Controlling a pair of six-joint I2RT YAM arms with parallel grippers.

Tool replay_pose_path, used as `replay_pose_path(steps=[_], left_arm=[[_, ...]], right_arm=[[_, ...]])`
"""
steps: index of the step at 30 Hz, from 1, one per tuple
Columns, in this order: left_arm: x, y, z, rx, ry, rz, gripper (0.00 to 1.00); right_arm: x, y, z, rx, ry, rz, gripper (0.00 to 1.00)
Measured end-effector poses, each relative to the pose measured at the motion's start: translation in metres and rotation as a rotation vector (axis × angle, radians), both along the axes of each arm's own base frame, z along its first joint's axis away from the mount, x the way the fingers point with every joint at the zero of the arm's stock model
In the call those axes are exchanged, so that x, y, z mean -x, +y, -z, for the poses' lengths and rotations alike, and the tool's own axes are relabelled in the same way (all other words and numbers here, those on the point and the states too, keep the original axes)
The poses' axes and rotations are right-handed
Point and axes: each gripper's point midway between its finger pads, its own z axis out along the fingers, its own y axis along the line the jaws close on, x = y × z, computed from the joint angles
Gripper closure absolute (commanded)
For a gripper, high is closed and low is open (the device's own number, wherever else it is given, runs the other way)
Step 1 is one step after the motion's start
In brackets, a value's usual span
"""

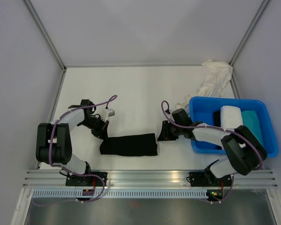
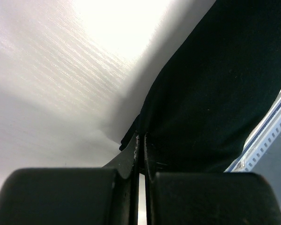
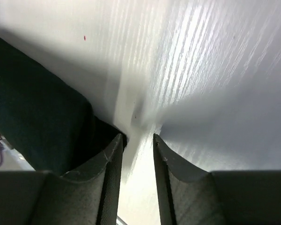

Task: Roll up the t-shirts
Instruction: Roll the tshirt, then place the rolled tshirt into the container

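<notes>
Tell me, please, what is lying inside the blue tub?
A rolled white t-shirt and a teal t-shirt beside it. The right arm crosses the blue tub's near side, hiding whatever lies beneath.

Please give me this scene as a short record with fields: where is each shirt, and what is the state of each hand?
black tee: long narrow bundle on the table, between the two hands
left hand: shut, at the tee's left end; grip on the cloth unclear
right hand: open, empty, beside the tee's right end
tub: at right, holds a white roll and a teal tee
white heap: crumpled, behind the tub
</notes>
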Motion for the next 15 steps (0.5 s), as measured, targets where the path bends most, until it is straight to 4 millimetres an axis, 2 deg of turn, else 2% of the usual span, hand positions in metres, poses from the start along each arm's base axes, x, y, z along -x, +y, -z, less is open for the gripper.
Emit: replay_pose_path(steps=[3,5,6,7,8,11,13,15], left_arm=[[0.000,0.000,0.000,-0.002,0.000,-0.002,0.97],[-0.001,0.000,0.000,-0.003,0.000,-0.004,0.94],[-0.001,0.000,0.000,-0.003,0.000,-0.005,0.92],[-0.001,0.000,0.000,-0.004,0.001,-0.006,0.89],[-0.001,0.001,0.000,-0.005,0.000,-0.007,0.79],[-0.002,0.001,0.000,-0.012,-0.001,-0.013,0.63],[-0.004,0.003,-0.002,-0.024,-0.011,-0.021,0.58],[-0.008,0.003,-0.008,-0.027,-0.036,-0.032,0.51]], right_arm=[[-0.009,-0.004,-0.011,0.085,-0.082,-0.041,0.57],[-0.016,-0.001,-0.029,0.125,-0.172,-0.080,0.55],[-0.022,0.002,-0.043,0.136,-0.236,-0.101,0.53],[-0.027,0.005,-0.058,0.144,-0.304,-0.120,0.46],[-0.031,0.010,-0.076,0.143,-0.378,-0.139,0.40],[-0.037,0.019,-0.127,0.131,-0.593,-0.191,0.24],[-0.036,0.024,-0.159,0.104,-0.717,-0.212,0.18],[-0.036,0.025,-0.178,0.079,-0.792,-0.218,0.18]])
